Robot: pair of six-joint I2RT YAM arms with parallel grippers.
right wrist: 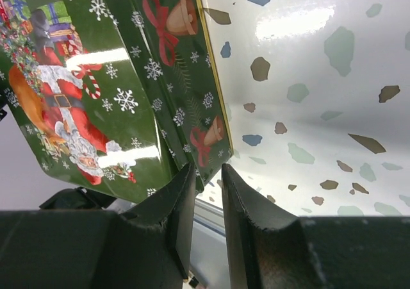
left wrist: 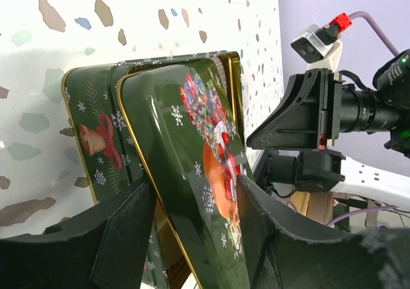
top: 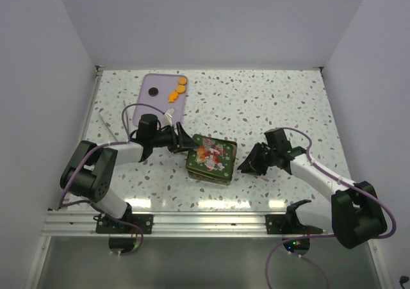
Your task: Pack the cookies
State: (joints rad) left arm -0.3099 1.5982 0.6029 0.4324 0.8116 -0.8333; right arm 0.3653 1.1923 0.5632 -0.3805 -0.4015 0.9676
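Observation:
Several orange cookies (top: pixel 176 91) and a black one (top: pixel 153 90) lie on a purple tray (top: pixel 160 106) at the back left. A green Christmas tin (top: pixel 211 157) stands mid-table. My left gripper (top: pixel 182 145) is at its left edge, part open around the tin lid (left wrist: pixel 192 141): one finger (left wrist: pixel 122 231) is under it and one is on top. The lid is tilted up off the tin base (left wrist: pixel 90 129). My right gripper (top: pixel 243 167) is at the tin's right side. Its fingers (right wrist: pixel 186 199) are almost together beside the base wall (right wrist: pixel 186 77), with nothing between them.
The metal rail (top: pixel 205 222) runs along the near table edge. White walls enclose the back and both sides. The right wrist's camera housing (left wrist: pixel 307 109) shows just beyond the tin in the left wrist view.

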